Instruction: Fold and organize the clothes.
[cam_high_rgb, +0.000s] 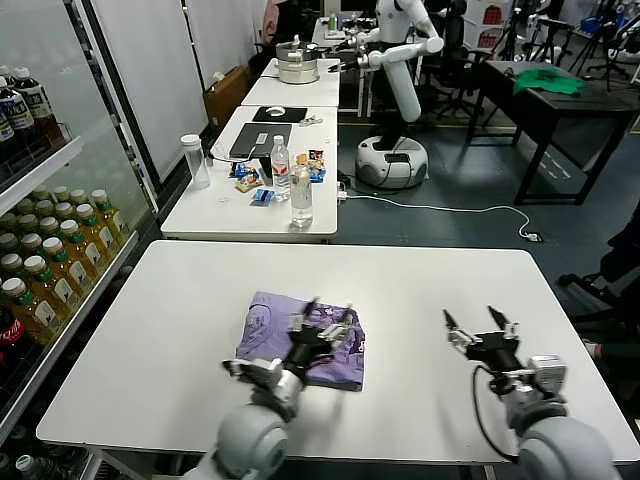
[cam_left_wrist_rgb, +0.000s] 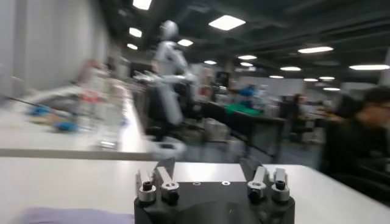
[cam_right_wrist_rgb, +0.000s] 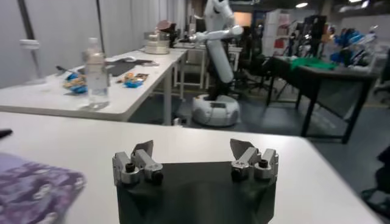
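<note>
Head view gives me the lavender T-shirt (cam_high_rgb: 300, 340) lying folded into a compact rectangle on the white bench (cam_high_rgb: 150, 330), left of centre and near my edge. My left claw (cam_high_rgb: 322, 318) sits over the shirt's right half with its fingers spread and nothing pinched between them. My right claw (cam_high_rgb: 480, 322) waits well apart to the right over bare bench, fingers spread wide and empty.
</note>
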